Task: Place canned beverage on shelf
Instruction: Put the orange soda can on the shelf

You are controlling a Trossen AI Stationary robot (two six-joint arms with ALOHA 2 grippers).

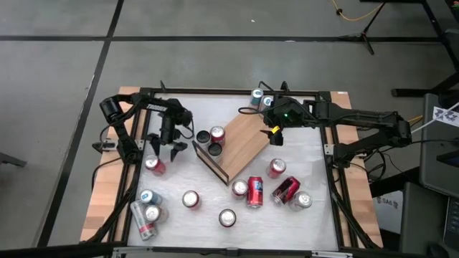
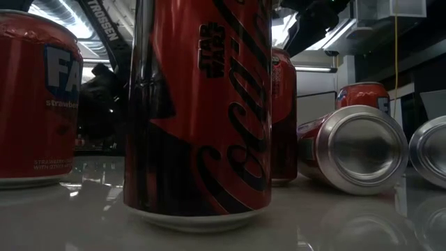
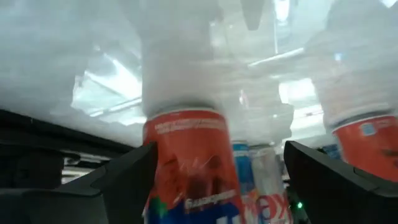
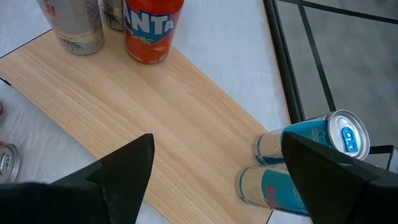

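A light-wood shelf (image 1: 240,143) lies askew in the middle of the white table (image 1: 315,215), thin black wire rails at its ends. Two cans stand on it at the end nearer the left arm — a dark can (image 1: 203,136) and a red can (image 1: 217,135) — with another dark can (image 1: 214,150) just beside them at the rail.

The left gripper (image 1: 166,149) hangs over the table beside that end of the shelf, fingers spread wide and holding nothing, beside an upright red can (image 1: 154,165); its wrist camera sees that can (image 3: 189,168) between the two dark fingers.

The right gripper (image 1: 275,136) hovers over the far end of the shelf, fingers likewise apart and empty. On that end stand two blue cans (image 4: 311,140) upright, close together.

The rest of the drinks are scattered on the near half of the table: several red cans upright or tipped over, among them a tall Coca-Cola can (image 2: 198,111) standing right in front of the low camera.
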